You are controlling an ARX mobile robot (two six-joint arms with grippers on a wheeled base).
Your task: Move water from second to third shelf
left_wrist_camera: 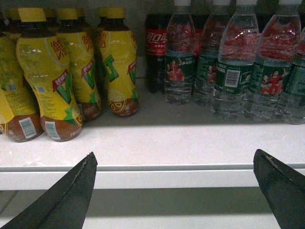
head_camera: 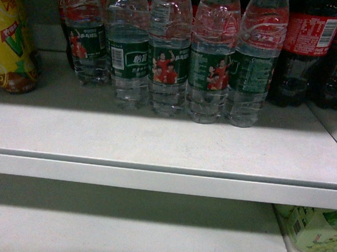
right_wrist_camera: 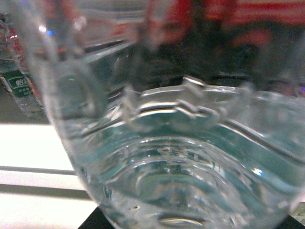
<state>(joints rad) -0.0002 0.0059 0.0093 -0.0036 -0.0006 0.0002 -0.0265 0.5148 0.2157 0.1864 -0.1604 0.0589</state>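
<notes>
Water bottle filling right wrist view — right jaws' state unclear, left jaws wide open, empty.

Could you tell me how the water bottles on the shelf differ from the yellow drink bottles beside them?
The water bottles are clear, ribbed and hold colourless water; the yellow drink bottles are opaque-looking, wrapped in yellow sleeves over brown bases. The water bottles carry green labels with red-shirted figures and white caps; the yellow drink bottles have yellow caps. Both kinds stand upright on the same white shelf.

The head view shows 5 water bottles, at least 3 cola bottles and 1 yellow drink bottle.
</notes>
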